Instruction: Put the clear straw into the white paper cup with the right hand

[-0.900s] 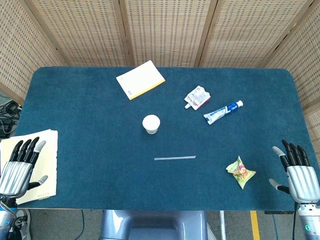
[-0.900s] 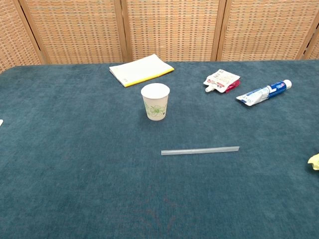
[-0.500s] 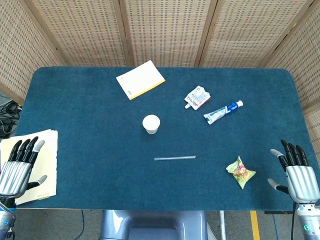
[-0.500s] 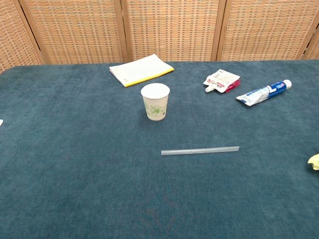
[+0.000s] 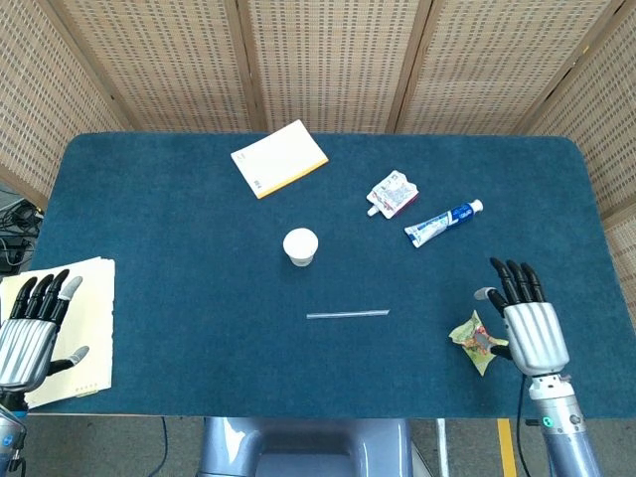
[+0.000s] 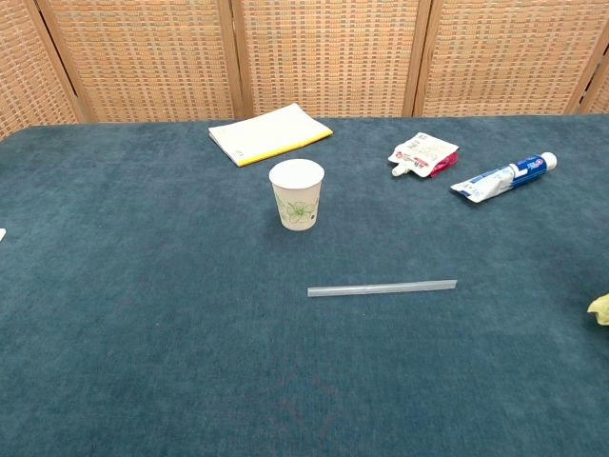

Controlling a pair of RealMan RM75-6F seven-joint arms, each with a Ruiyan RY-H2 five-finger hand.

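Observation:
The clear straw (image 5: 348,314) (image 6: 382,287) lies flat on the blue table, running left to right. Behind it and a little to the left, the white paper cup (image 5: 300,245) (image 6: 297,193) stands upright with a green flower print. My right hand (image 5: 527,324) is open with its fingers straight, over the table's front right, well to the right of the straw and beside a yellow snack packet (image 5: 473,340). At the front left edge my left hand (image 5: 28,333) is open over a cream notebook (image 5: 84,323). The chest view shows neither hand.
A yellow-edged notepad (image 5: 279,158) (image 6: 270,132) lies at the back. At the back right are a red and white pouch (image 5: 393,193) (image 6: 423,154) and a blue toothpaste tube (image 5: 443,223) (image 6: 502,177). Woven screens stand behind the blue table (image 5: 179,268).
My right hand has moved left from the table's right edge in over the table, up to the snack packet. My left hand has kept about the same height. Straw and cup have not moved.

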